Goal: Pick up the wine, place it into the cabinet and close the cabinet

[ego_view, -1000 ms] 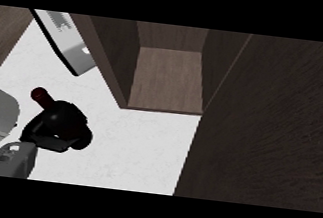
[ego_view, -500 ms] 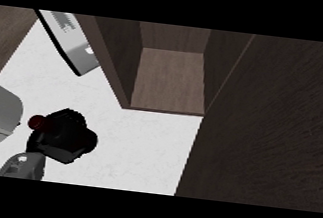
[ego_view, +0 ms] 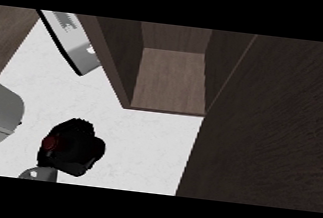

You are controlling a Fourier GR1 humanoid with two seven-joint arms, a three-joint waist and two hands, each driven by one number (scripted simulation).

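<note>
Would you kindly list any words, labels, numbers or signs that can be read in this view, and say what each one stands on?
None can be read. The leaning panel at the upper left carries pale marks, too blurred to read. The wine, curled in the left hand, shows only a red patch with no readable label. The cabinet and counter bear no text.

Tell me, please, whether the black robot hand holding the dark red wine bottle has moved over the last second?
Yes. The left robot hand with the dark red wine bottle has shifted down the view and slightly right, away from the open dark wooden cabinet.
</note>
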